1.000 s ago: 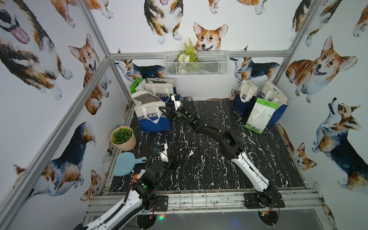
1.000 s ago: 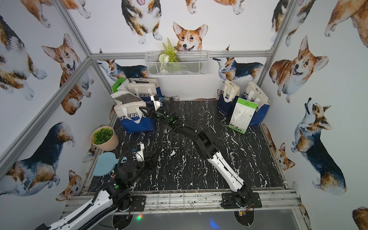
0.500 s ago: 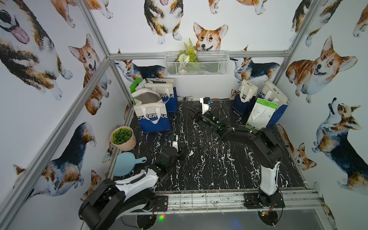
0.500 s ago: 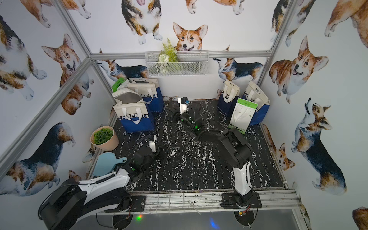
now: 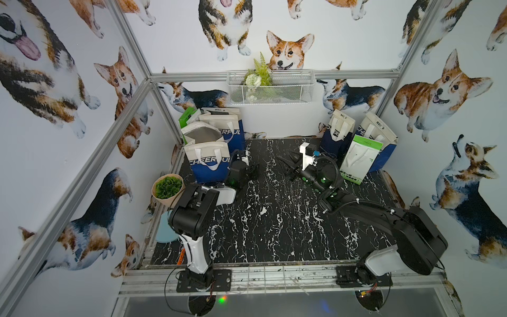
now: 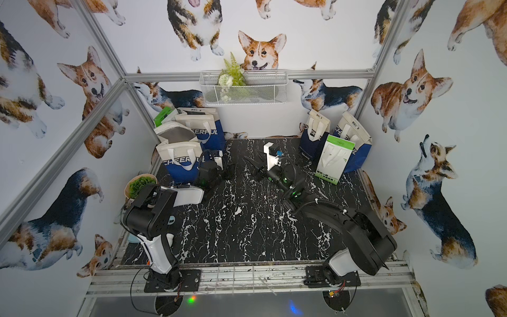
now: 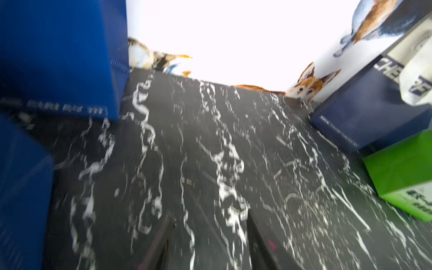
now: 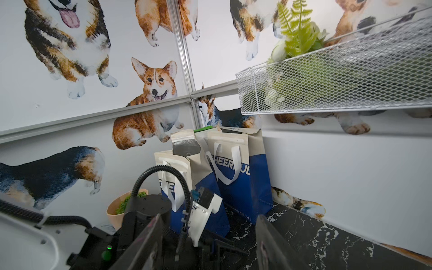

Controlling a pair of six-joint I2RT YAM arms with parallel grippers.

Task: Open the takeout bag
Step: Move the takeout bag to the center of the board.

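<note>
Several blue-and-cream takeout bags stand in the back left corner. One takeout bag (image 5: 204, 135) (image 6: 178, 134) (image 8: 185, 146) has its mouth spread, showing grey lining. It stands in front of the others. My left gripper (image 5: 254, 168) (image 6: 231, 171) (image 7: 210, 224) hovers low over the black marble table (image 5: 274, 219), just right of that front bag, open with nothing between its fingers. My right gripper (image 5: 288, 164) (image 6: 253, 167) (image 8: 208, 233) is mid-table, pointing left toward the bags, open and holding nothing. The left wrist view is blurred.
A navy bag (image 5: 336, 135), a green-and-white bag (image 5: 359, 159) and another blue bag (image 5: 380, 137) stand at the back right. A potted plant (image 5: 168, 189) and a teal plate (image 5: 164, 233) sit by the left wall. A wire basket (image 5: 270, 87) hangs on the back wall.
My right gripper has left the spread bag's top and drawn back right to mid-table. The left arm has folded upright, bringing its gripper forward beside the front bag, jaws slightly narrower.
</note>
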